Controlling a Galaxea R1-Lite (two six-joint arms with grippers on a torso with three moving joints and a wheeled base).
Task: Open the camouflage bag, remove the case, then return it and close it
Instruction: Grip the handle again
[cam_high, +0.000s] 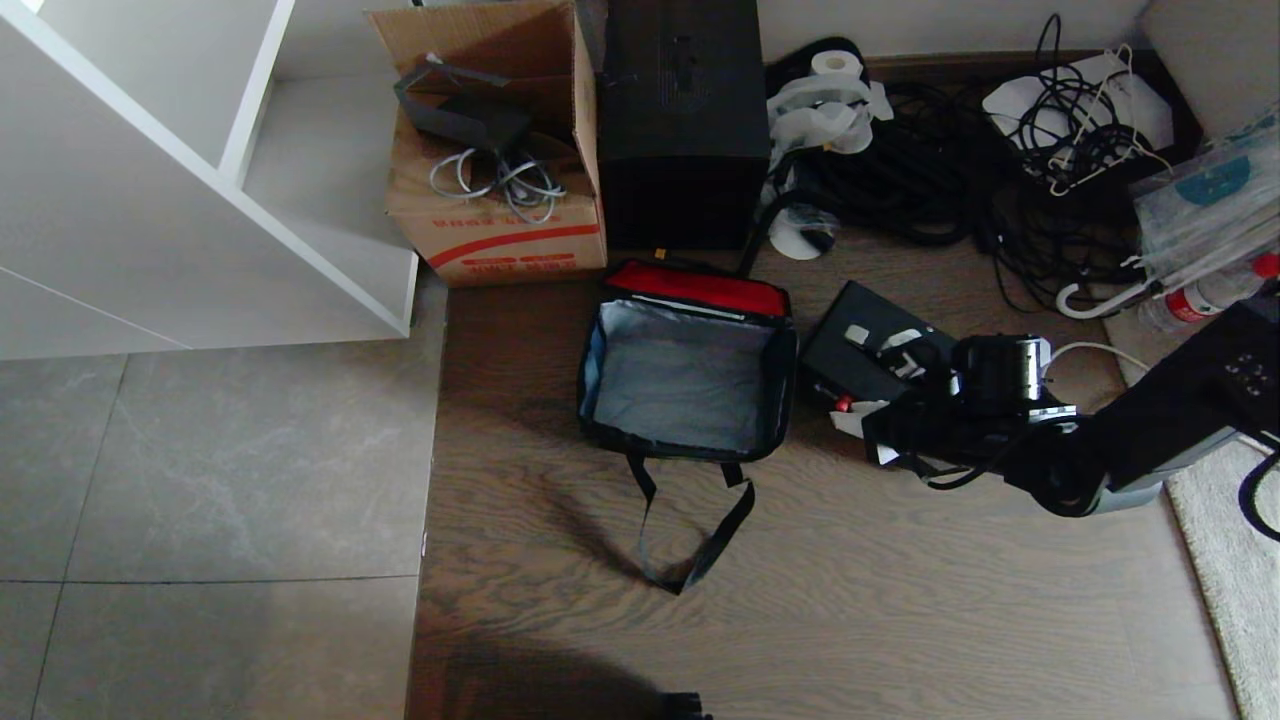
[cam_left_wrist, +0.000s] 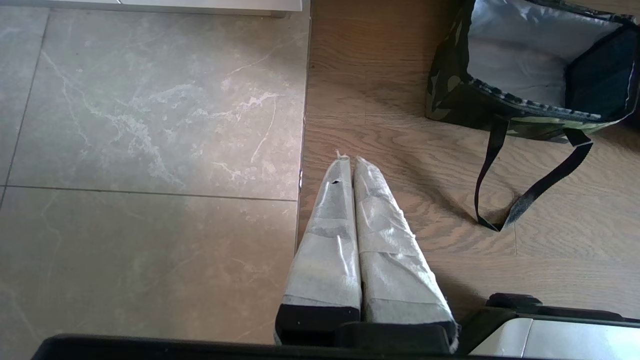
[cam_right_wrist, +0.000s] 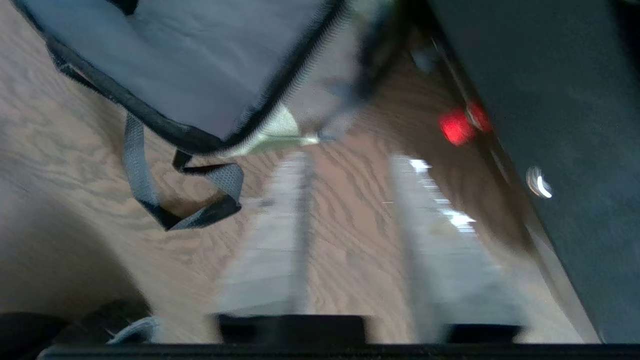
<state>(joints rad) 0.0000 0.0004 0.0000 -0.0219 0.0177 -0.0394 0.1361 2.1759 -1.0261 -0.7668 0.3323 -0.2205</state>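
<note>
Fingers (cam_right_wrist: 280, 240) on my right gripper (cam_right_wrist: 350, 170) are standing apart with bare wood floor (cam_high: 900, 600) showing in the gap, holding nothing; the wrist view is smeared, so I am not judging the gap more finely. I am seeing that gripper hanging low over the floor between the camouflage bag (cam_high: 688, 360) and the case (cam_high: 860, 345), just beside the case's near edge, where a small red tab (cam_right_wrist: 456, 127) is showing. I cannot tell whether a fingertip is touching the case.

I am seeing the bag lying open on the wood floor, its grey lining (cam_high: 680, 380) facing up and empty, a red strip (cam_high: 695, 287) along its far side, and its black strap handle (cam_high: 690, 530) trailing toward me. The case is lying flat on the floor to the bag's right, outside it.

My left gripper (cam_left_wrist: 350, 162) is hanging parked over the seam between tile and wood, well apart from the bag, its taped fingers (cam_left_wrist: 327, 240) pressed together
</note>
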